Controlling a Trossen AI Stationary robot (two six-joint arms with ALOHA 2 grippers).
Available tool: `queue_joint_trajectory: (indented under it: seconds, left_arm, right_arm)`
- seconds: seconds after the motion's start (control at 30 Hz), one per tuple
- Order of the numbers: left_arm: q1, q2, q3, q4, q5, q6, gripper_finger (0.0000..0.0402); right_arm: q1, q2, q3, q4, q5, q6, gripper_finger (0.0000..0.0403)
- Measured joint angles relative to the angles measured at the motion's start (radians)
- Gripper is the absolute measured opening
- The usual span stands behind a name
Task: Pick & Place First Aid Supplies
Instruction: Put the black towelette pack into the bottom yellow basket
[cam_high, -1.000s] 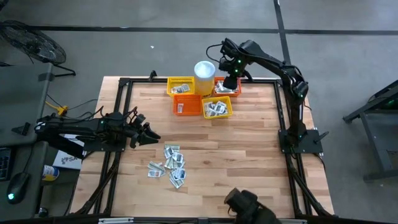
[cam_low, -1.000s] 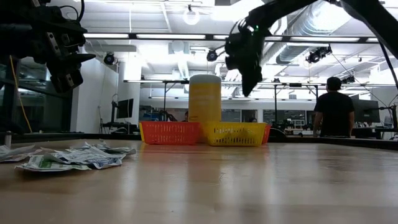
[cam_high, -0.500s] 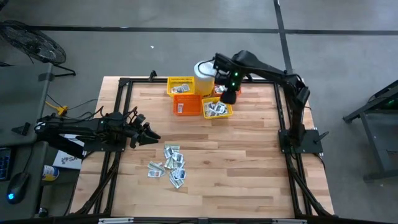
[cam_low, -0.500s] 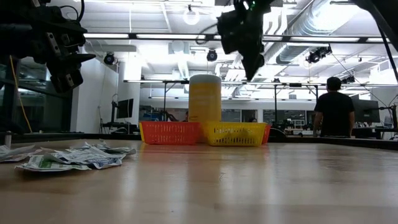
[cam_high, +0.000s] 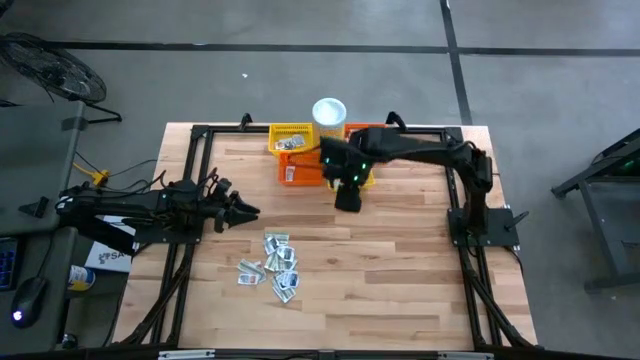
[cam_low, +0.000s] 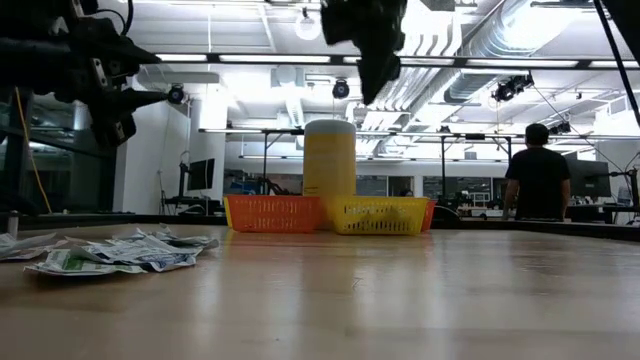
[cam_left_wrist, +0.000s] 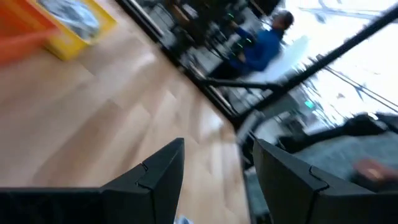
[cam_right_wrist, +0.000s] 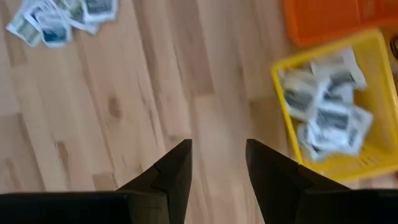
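Sachets (cam_high: 274, 263) heaped flat on table

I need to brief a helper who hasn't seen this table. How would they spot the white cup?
Look at the far edge of the wooden table, where small mesh baskets cluster. The white cup stands upright among them, the only tall round thing, rising above the low square baskets.

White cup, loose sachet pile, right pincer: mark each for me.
White cup (cam_high: 329, 110), high view, centre of its round top.
Loose sachet pile (cam_high: 272, 265), high view, middle of the heap.
Right pincer (cam_high: 348, 200), high view, midway between its fingertips.
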Motion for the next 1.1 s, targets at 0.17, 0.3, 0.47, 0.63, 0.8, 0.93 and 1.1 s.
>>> queue_joint_trajectory:
  seconds: [0.17, 0.3, 0.47, 0.63, 0.8, 0.93, 1.1]
  left_arm:
    - [0.000, 0.000, 0.000, -0.013, -0.044, 0.000, 0.0191]
    - [0.000, 0.000, 0.000, -0.022, -0.044, 0.000, 0.0191]
    - [0.000, 0.001, 0.000, -0.021, -0.045, 0.000, 0.0191]
    - [0.000, 0.001, 0.000, -0.022, -0.040, -0.001, 0.0191]
    - [0.000, 0.001, 0.000, -0.048, -0.004, -0.001, 0.0191]
    - [-0.001, 0.001, 0.000, -0.102, 0.037, 0.000, 0.0191]
    - [-0.001, 0.001, 0.000, -0.121, 0.051, -0.001, 0.0191]
  right_arm:
    - [0.107, 0.000, 0.000, 0.076, 0.083, 0.092, 0.0144]
    - [0.178, 0.002, 0.000, 0.092, 0.138, 0.178, 0.0144]
    - [0.266, 0.005, 0.000, 0.148, 0.204, 0.256, 0.0144]
    - [0.324, 0.005, 0.000, 0.232, 0.249, 0.294, 0.0144]
    - [0.332, 0.005, 0.000, 0.240, 0.252, 0.319, 0.0137]
    - [0.346, 0.005, 0.000, 0.243, 0.264, 0.323, 0.0127]
    - [0.364, -0.015, -0.126, 0.395, 0.242, 0.327, 0.0116]
